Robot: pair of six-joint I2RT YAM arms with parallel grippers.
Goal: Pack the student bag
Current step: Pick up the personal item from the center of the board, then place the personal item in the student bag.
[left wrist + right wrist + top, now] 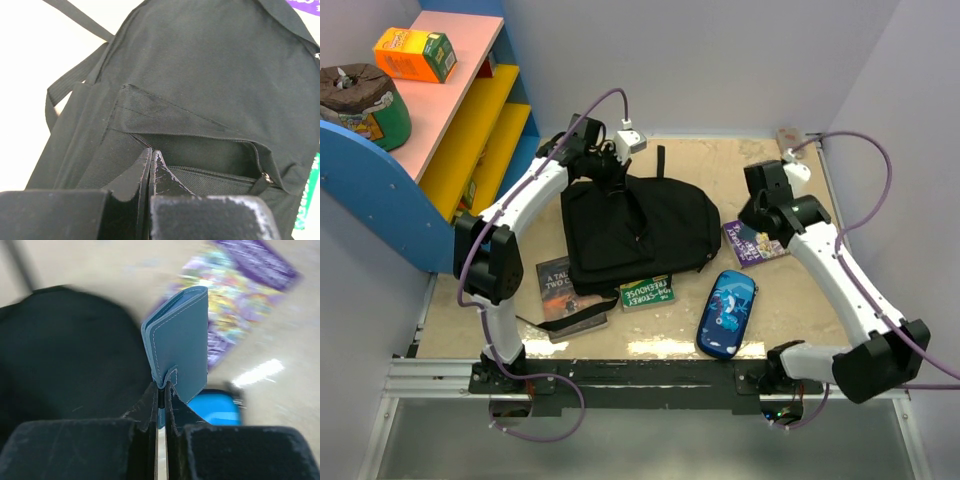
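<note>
While left end effector [151, 153] seems pinched on one student bag [200, 65], right end effector [161, 386] grips one blue wallet [182, 340]

Place: robot lab cell, schoolroom mock-up.
Walls: plain pale panels [720, 60] boxing beige stone-look desk [790, 300].
Furniture: blue, pink & yellow toy-like shelf [460, 90].

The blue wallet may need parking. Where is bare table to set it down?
Widest bare table lies at the far side, between the student bag and the back wall. A smaller patch sits near the front, between the pencil case and the right arm. Crowded: the bag's near edge, with the dark book and green book.
</note>
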